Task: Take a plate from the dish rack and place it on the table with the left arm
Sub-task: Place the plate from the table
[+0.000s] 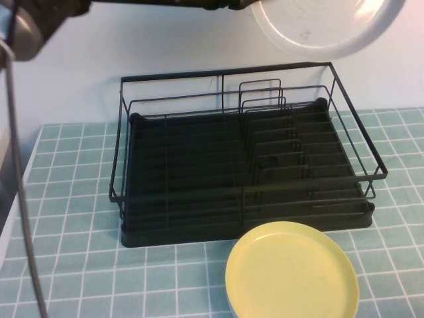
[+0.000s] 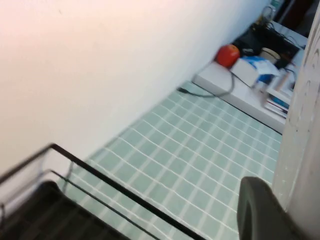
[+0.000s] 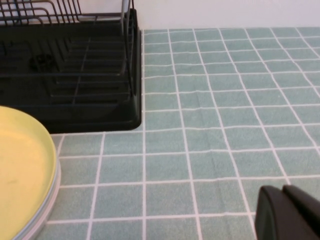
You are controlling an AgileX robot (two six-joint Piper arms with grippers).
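My left arm (image 1: 40,20) reaches across the top of the high view. Its gripper (image 1: 246,4) is shut on the rim of the light grey-white plate (image 1: 318,23) and holds it high above the back right of the black wire dish rack (image 1: 245,152). The rack's slots show no plates. In the left wrist view the plate's edge (image 2: 305,125) stands beside one dark finger (image 2: 257,210), above the teal tiled table (image 2: 200,155). My right gripper (image 3: 282,202) is shut and empty, low over the tiles right of the rack; it does not show in the high view.
A yellow plate (image 1: 291,271) lies on the table (image 1: 73,265) in front of the rack, on top of a pale plate whose rim (image 3: 47,207) shows beneath it. A white shelf with clutter (image 2: 250,75) stands beyond the table's far end.
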